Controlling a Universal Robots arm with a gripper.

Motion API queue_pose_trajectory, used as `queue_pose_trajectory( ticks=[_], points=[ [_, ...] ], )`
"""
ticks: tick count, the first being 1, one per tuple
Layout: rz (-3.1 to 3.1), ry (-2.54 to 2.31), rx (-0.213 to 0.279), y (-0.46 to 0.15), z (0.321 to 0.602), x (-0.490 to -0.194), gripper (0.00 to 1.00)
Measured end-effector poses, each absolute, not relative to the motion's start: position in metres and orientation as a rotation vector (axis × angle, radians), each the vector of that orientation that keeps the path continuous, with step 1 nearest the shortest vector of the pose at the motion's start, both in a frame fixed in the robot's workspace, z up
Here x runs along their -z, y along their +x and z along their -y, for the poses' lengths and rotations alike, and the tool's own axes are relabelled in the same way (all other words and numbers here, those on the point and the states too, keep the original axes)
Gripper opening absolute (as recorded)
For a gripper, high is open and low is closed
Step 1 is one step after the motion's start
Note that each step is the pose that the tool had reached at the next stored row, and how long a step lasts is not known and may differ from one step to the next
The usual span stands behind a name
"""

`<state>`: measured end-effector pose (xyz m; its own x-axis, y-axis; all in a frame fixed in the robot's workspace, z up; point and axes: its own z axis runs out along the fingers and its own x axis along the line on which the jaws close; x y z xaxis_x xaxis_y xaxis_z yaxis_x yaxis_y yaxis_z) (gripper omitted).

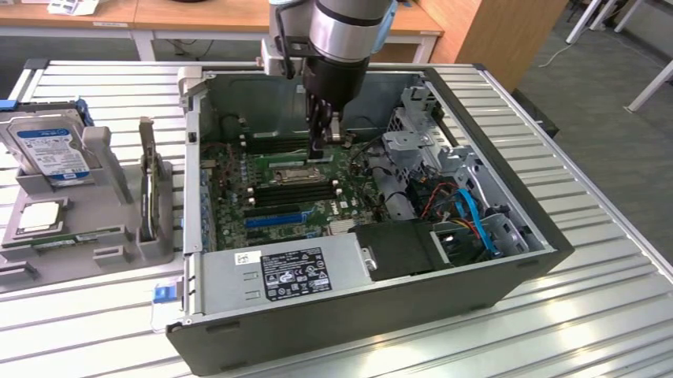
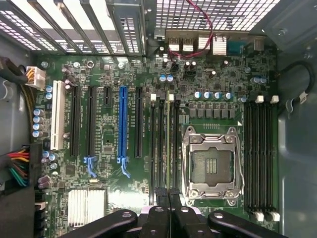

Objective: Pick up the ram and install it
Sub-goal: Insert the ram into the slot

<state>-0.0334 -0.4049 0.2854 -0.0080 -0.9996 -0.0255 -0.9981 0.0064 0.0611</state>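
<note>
Exterior view: gripper (image 1: pixel 321 146) reaches straight down into the open computer case (image 1: pixel 547 244), near the CPU socket. White sticker on the power supply (image 1: pixel 296 272) and blue-and-white hard drive (image 1: pixel 47 150) label unreadable.

Wrist view: gripper (image 2: pixel 168 196) fingers pressed together, apparently pinching the ram (image 2: pixel 171 144) edge-on. It lines up along a memory slot between the blue slot (image 2: pixel 122 124) and socket (image 2: pixel 210 163), probably for seating.
</note>
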Motion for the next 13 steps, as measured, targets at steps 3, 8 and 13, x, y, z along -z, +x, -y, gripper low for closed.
queue_pose_trajectory(
  ticks=[3, 8, 13],
  points=[
    [2.211, 2.195, 0.096, -0.0334, 0.4049, -0.2825, 0.11],
    [2.211, 2.195, 0.096, -0.0334, 0.405, -0.2796, 0.11],
    [2.211, 2.195, 0.095, -0.0336, 0.4049, -0.2794, 0.11]
  ],
)
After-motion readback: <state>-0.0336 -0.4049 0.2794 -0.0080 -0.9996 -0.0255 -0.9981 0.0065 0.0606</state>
